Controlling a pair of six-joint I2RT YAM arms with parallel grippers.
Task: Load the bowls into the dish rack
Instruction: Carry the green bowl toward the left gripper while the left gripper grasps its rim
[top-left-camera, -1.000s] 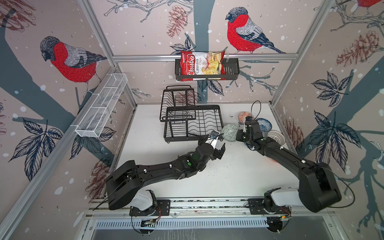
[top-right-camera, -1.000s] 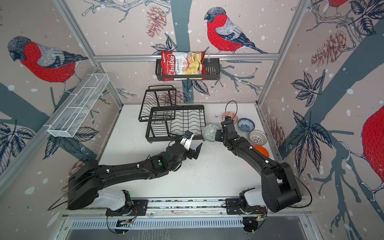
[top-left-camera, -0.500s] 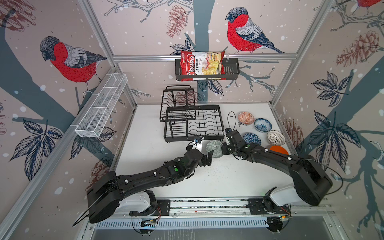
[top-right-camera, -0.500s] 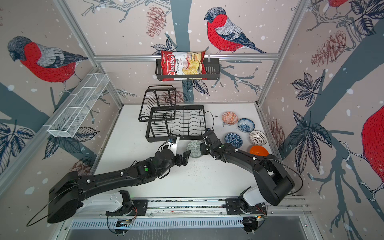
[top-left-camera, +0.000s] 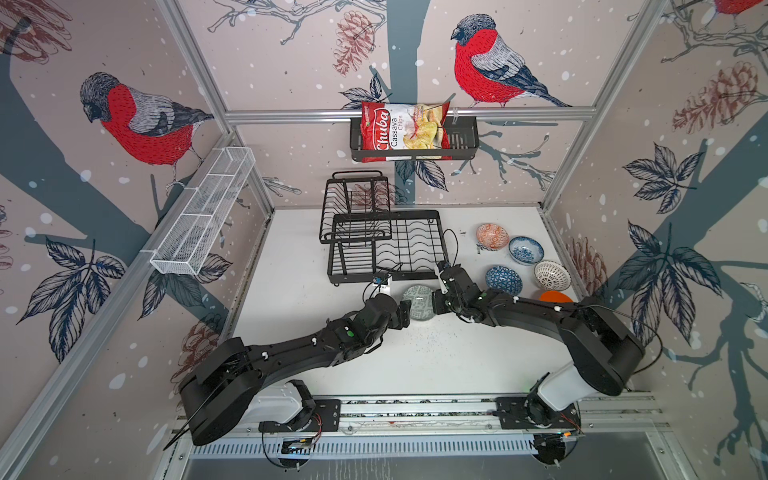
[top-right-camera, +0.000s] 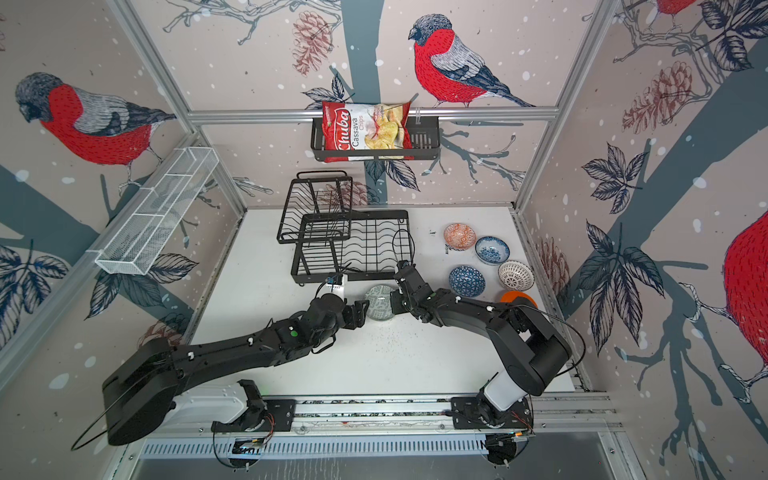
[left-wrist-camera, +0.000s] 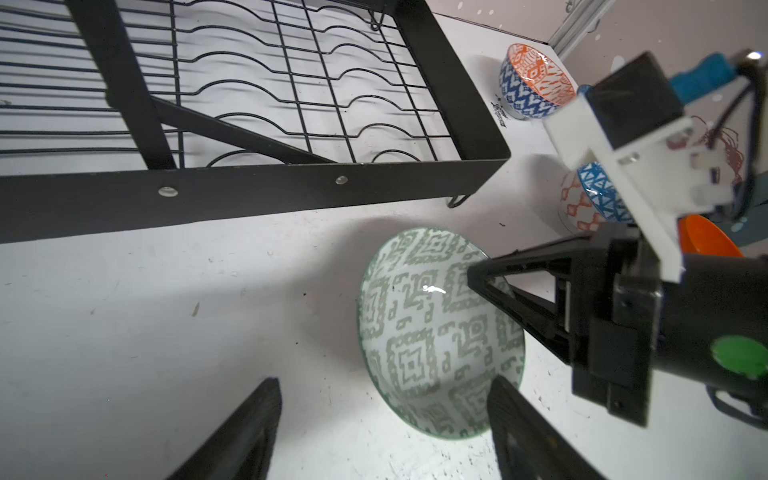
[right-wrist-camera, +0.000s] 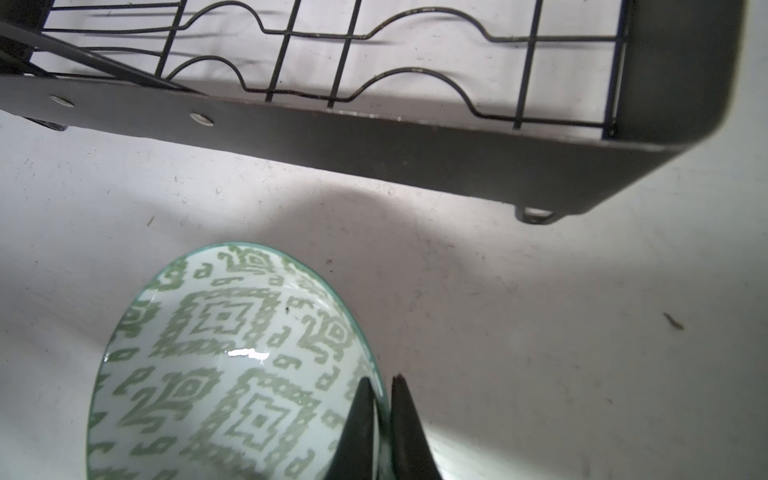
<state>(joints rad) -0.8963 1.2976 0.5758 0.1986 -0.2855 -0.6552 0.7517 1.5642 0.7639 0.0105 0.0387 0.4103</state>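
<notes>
Two hands were close together low over the white surface (top-left-camera: 415, 365), just in front of the dish rack (top-left-camera: 357, 274). The left hand (top-left-camera: 406, 313) had its fingers spread apart, with a bowl's edge right by one finger. That grey-green bowl (top-left-camera: 419, 303) was tipped up on its edge, its open side facing the left hand. The right hand (right-wrist-camera: 381, 386) was pinched tight on its rim. Five more bowls (top-left-camera: 503, 280) sat open side up, further right.

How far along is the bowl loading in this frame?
Done: nothing; the dish rack holds no bowls. In hand: the right pincer pinches the rim of the grey-green bowl, with the left pincer open at its opposite side. Left: all six, with five other bowls untouched at the right.
</notes>
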